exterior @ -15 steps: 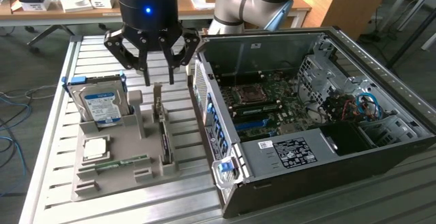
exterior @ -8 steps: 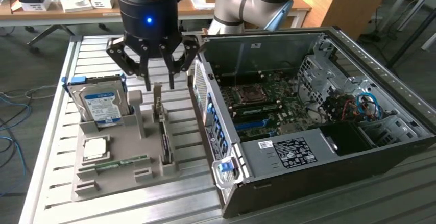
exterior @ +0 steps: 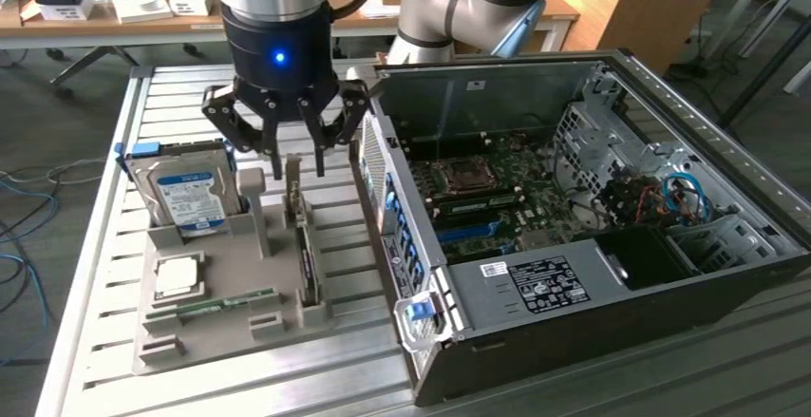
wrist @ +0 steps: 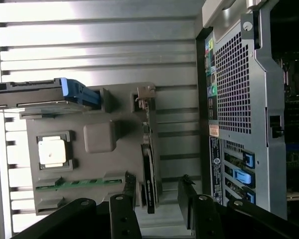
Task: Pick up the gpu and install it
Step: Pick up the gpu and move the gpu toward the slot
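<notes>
Standing on its thin edge in the grey holder (exterior: 216,327) on the counter (exterior: 95,369), the gpu (exterior: 307,255) sits between the hard drive (exterior: 188,194) and the open computer case (exterior: 571,284). Just above it hangs the gripper (exterior: 295,165), spread wide and holding nothing.

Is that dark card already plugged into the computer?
No, the gpu stands edge-on in the grey holder, outside the computer case.
</notes>
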Robot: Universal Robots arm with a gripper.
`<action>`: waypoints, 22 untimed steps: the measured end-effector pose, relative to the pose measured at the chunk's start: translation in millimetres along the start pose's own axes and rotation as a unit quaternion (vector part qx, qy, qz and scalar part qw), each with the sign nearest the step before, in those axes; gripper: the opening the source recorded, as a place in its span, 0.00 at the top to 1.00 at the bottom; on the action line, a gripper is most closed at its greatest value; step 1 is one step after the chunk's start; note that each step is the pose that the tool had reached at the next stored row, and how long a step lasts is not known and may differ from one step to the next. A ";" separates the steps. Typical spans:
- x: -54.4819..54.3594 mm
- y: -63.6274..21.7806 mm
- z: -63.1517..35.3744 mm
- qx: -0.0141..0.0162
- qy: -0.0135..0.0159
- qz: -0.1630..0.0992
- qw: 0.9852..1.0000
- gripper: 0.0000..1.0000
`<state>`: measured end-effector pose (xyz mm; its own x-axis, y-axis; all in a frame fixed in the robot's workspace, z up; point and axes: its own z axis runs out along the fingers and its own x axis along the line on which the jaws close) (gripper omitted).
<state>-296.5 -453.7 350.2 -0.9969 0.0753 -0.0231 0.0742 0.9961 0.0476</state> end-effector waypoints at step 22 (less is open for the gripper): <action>0.9 -1.9 39.9 0.000 0.000 0.000 1.000 0.53</action>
<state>-296.5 -453.7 310.2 -0.9969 0.0754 -0.0231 0.0742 0.9961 0.0477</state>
